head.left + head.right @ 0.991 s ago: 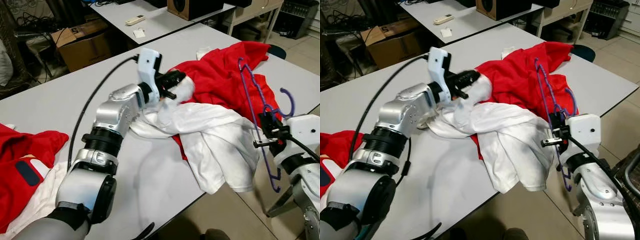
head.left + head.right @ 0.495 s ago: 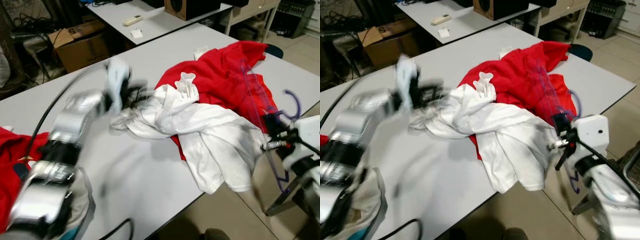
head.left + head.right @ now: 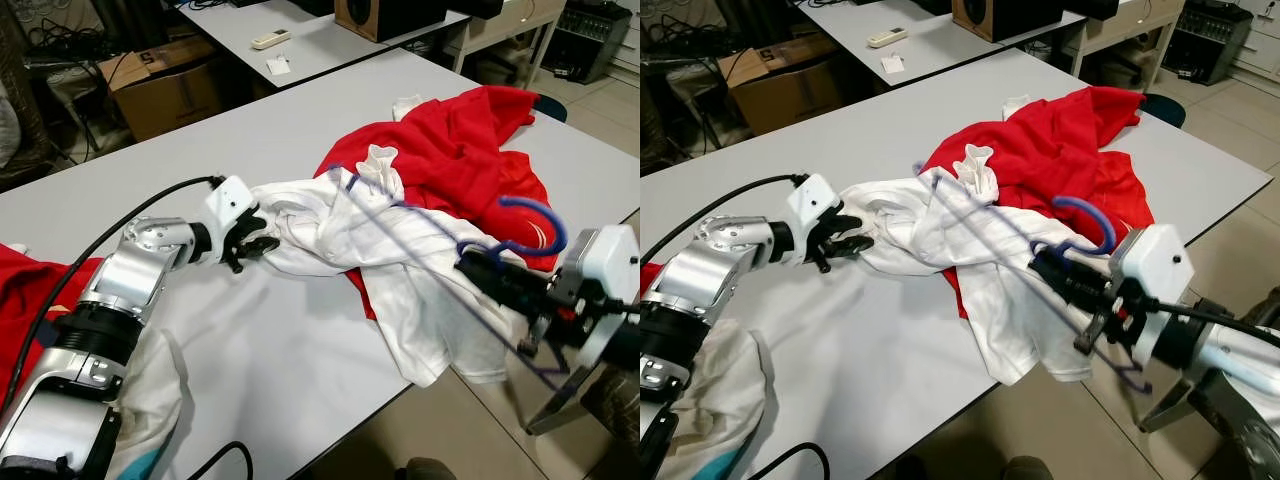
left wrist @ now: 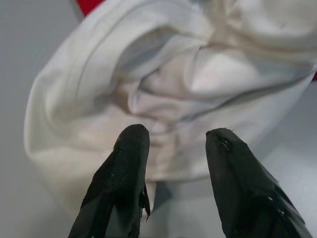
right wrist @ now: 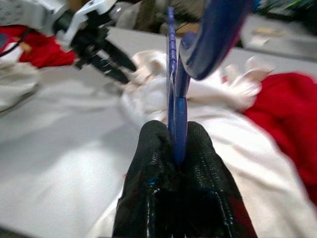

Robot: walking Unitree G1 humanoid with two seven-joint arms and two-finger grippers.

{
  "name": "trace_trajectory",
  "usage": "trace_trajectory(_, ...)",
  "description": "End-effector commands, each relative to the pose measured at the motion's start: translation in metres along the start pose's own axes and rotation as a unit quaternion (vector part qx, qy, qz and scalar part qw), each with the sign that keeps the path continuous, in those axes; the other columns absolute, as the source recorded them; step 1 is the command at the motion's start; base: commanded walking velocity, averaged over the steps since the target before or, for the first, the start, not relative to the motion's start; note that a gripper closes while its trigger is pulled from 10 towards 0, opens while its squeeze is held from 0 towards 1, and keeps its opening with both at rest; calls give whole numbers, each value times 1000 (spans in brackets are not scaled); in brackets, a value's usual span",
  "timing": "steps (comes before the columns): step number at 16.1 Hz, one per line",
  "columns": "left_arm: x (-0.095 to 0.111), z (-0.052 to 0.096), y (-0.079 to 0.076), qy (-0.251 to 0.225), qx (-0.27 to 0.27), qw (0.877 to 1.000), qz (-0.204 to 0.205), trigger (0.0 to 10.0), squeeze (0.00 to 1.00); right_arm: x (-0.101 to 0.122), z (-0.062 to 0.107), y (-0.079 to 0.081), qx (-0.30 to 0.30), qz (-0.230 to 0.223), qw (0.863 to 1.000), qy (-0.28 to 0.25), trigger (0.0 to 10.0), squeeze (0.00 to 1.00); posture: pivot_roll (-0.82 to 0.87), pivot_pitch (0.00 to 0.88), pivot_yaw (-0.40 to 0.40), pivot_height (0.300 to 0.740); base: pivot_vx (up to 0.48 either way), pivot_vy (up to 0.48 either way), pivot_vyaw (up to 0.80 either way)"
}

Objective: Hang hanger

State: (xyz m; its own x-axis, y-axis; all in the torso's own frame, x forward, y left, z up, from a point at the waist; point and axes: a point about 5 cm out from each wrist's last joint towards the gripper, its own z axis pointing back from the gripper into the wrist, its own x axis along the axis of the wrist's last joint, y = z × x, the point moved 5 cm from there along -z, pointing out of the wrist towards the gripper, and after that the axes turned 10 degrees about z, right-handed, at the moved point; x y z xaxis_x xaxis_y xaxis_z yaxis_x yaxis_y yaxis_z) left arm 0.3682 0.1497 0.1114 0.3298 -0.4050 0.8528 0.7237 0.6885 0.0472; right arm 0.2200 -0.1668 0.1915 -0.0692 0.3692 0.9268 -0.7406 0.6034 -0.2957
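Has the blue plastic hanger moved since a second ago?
Yes. The blue plastic hanger, clamped in the right gripper, has swung from upright beside the table edge to lying low across the white shirt, reaching toward the left gripper.

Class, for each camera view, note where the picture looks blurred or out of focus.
Left eye view: the blue hanger is smeared, the table sharp. Right wrist view: the hanger's hook and the background are soft, the right gripper sharper. Left wrist view: the white shirt is slightly soft.
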Motion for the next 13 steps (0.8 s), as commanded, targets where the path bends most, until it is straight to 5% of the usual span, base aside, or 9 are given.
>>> trace_trajectory(1, -12, 1, 4, 29, 16, 999, -11, 10000, 0, -5, 1, 7, 22, -11, 1000, 19, 10000, 0, -223, 0, 91, 740, 0, 0, 0)
trace_trajectory(6, -16, -7, 7, 38, 53, 997, -27, 10000, 0, -45, 9, -16, -57, -26, 992, 109, 10000, 0, -228, 0, 94, 740, 0, 0, 0)
trace_trajectory(7, -12, -10, 9, 29, 66, 997, -29, 10000, 0, -53, 16, -46, -148, -18, 981, 121, 10000, 0, -230, 0, 96, 740, 0, 0, 0)
trace_trajectory(10, 2, -15, 9, -17, 83, 996, -31, 10000, 0, -54, 38, -82, -263, -31, 959, 105, 10000, 0, -235, 0, 98, 740, 0, 0, 0)
trace_trajectory(13, 10, -16, 10, -48, 100, 993, -43, 10000, 0, -55, 46, -86, -288, -37, 952, 100, 10000, 0, -240, 0, 100, 740, 0, 0, 0)
